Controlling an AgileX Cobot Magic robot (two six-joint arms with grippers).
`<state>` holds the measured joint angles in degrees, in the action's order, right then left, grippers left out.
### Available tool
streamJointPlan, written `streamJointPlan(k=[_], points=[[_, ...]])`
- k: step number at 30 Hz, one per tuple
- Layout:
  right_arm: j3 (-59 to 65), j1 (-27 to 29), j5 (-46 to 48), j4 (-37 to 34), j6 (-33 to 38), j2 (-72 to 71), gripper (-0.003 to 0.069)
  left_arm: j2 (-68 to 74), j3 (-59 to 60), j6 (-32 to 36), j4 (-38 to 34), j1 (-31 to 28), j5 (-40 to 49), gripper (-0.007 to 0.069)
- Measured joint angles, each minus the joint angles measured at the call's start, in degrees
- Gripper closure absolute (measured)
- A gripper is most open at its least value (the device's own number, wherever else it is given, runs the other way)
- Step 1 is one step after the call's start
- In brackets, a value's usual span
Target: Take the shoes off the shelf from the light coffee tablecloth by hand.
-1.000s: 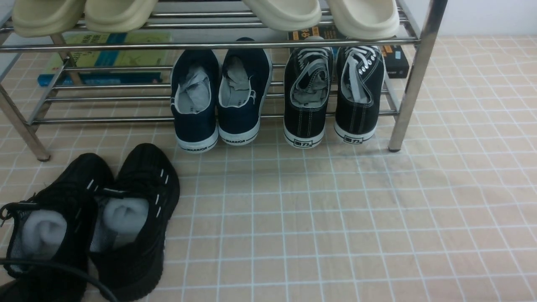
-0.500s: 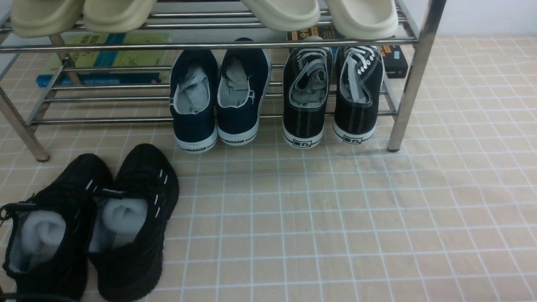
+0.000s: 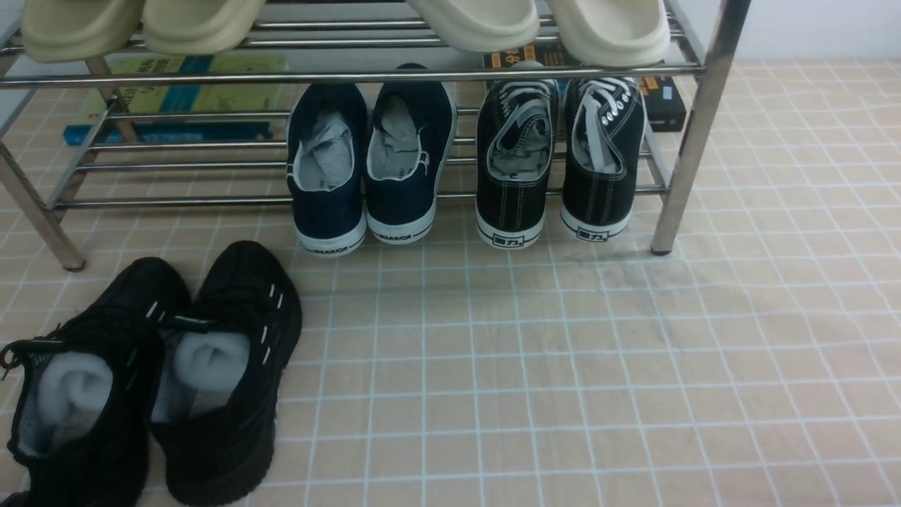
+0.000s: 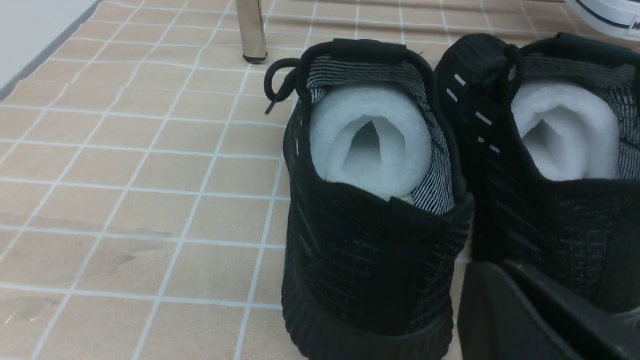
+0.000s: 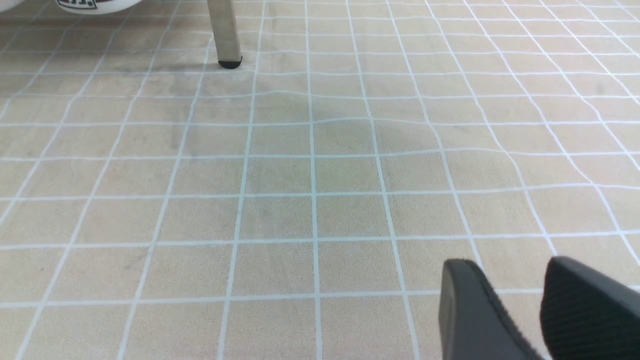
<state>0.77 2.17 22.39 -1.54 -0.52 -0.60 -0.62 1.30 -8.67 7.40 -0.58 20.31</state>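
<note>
Judging black knit sneakers (image 3: 151, 373): light, soft, foam-stuffed, off the shoe rack (image 3: 693, 134).
Best hold: stiffer heel collar. Left gripper (image 4: 545, 315) clenched, empty; right gripper (image 5: 520, 310) slightly parted, empty.

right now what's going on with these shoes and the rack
The black knit sneakers are off the shelf and stand side by side on the light coffee tablecloth, in front of the shelf's left end. Nothing is holding them: the left hand sits shut just behind their heels, and the right hand hangs over bare cloth with a small gap between its fingers. The navy pair and the black canvas pair remain on the lower tier.
</note>
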Motion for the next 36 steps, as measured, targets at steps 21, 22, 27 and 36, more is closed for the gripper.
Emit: streamJointPlan(k=[21, 22, 27, 36], points=[[0.0, 0.0, 0.0, 0.0, 0.0, 0.0, 0.0421, 0.0, 0.0, -0.1, 1.0, 0.0, 0.3, 0.057], [0.0, 0.0, 0.0, 0.0, 0.0, 0.0, 0.0421, 0.0, 0.0, -0.1, 1.1, 0.0, 0.3, 0.0566], [0.0, 0.0, 0.0, 0.0, 0.0, 0.0, 0.0421, 0.0, 0.0, -0.1, 1.3, 0.0, 0.3, 0.0556], [0.0, 0.0, 0.0, 0.0, 0.0, 0.0, 0.0421, 0.0, 0.0, -0.1, 1.3, 0.0, 0.3, 0.0547]])
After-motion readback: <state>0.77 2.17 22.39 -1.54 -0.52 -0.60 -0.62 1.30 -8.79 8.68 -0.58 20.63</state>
